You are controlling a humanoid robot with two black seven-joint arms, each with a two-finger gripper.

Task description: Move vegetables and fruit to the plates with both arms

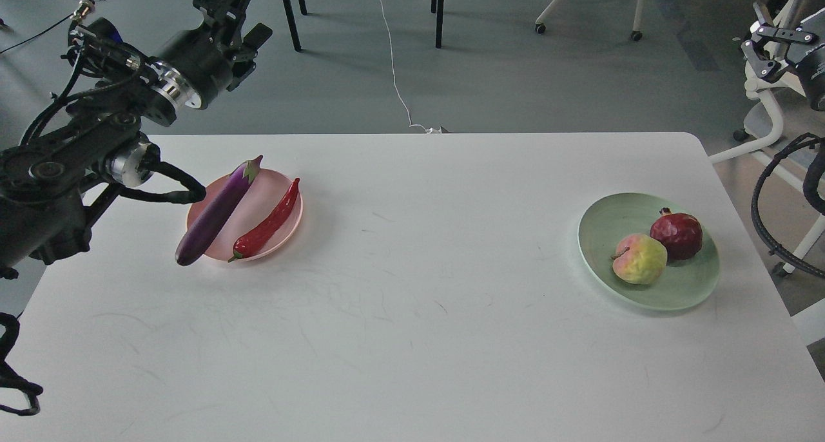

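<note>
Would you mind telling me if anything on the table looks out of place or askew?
Only the eggplant: it lies diagonally across the pink plate, both ends overhanging its rim. The chili just reaches the rim; both fruits sit within the green plate.

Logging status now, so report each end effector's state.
Left end effector: raised beyond the table, holding nothing, wide open.
Right end effector: off the table's right side, empty, wide open.

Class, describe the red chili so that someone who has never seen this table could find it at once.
On the white table, find the pink plate at its left side. Two long vegetables lie across it; the red chili is the right one, shorter, curved and green-stemmed, unlike the long purple eggplant beside it.
</note>
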